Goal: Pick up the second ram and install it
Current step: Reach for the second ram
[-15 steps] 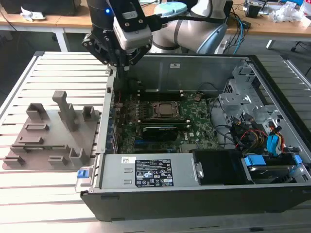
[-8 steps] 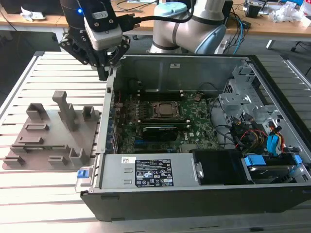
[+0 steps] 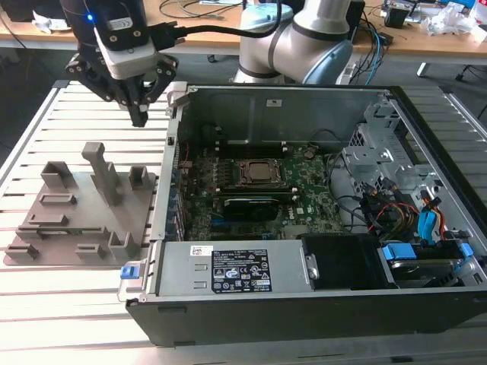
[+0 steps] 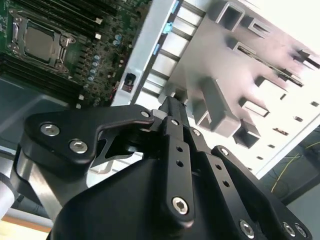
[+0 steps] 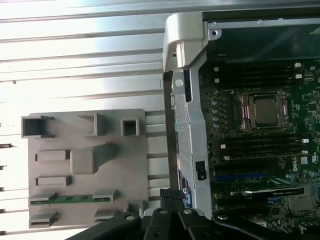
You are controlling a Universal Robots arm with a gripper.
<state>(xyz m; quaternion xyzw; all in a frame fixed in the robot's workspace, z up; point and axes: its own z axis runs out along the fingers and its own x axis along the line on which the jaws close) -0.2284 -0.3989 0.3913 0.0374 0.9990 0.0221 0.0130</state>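
Tool (image 3: 139, 115) fingers pinched together, holding nothing, above the desk (image 3: 46, 114) beside the open PC case (image 3: 304, 319). The first wrist view shows the second ram (image 5: 67, 198) slotted along the gray fixture's (image 5: 90, 150) edge. Printed label (image 3: 247, 271) on the power supply.

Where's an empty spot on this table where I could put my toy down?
Bare slats lie beyond the gray holder, near the tool, and in front of the holder too. The computer case is crowded with the motherboard and cables.

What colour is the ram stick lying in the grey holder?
Green; the ram stick shows best in the first wrist view.
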